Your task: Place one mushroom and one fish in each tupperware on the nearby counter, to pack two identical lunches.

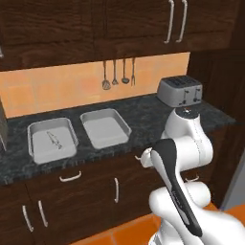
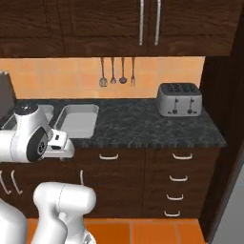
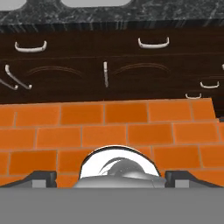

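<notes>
Two trays sit side by side on the counter [image 1: 143, 112], ready for packing: the left tray [image 1: 51, 139] holds a thin fish-like thing (too small to be sure), the right tray [image 1: 105, 127] looks bare. The gripper [image 3: 111, 177] hangs wide and empty over the floor [image 3: 113, 127], fronting the cabinets [image 3: 109, 74].

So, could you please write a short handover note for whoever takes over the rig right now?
Gripper: open and holding nothing, pointing at the orange tiled floor before the dark brown cabinets.
Two shallow light-grey rectangular trays sit side by side on the dark speckled stone counter. The left tray holds a small slim item, possibly a fish; the right tray looks empty.
Left: add one mushroom to each tray and one fish to the right one.
</notes>
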{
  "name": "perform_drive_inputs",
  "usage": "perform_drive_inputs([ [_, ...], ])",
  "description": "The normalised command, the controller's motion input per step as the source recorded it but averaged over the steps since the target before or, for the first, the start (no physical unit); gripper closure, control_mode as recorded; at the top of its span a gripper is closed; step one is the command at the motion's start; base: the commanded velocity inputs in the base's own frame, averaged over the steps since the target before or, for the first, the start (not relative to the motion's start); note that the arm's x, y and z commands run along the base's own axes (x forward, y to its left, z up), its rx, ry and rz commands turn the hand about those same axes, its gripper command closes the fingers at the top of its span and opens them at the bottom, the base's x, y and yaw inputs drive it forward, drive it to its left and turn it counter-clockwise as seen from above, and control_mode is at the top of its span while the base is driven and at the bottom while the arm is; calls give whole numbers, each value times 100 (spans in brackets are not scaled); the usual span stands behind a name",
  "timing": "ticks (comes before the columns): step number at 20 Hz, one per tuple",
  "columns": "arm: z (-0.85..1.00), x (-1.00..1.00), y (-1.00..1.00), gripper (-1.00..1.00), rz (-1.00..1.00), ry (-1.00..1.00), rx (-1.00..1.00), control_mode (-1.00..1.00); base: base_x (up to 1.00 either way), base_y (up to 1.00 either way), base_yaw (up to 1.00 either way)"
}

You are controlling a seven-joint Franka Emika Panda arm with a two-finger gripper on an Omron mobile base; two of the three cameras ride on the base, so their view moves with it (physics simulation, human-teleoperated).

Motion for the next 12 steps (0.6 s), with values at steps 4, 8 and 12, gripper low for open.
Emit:
perform_drive_inputs([
  [4,0,0,0,-100,0,0,0,100,-3,-100,-43],
  [8,0,0,0,-100,0,0,0,100,0,-100,-38],
  [12,0,0,0,-100,0,0,0,100,0,-100,-29],
])
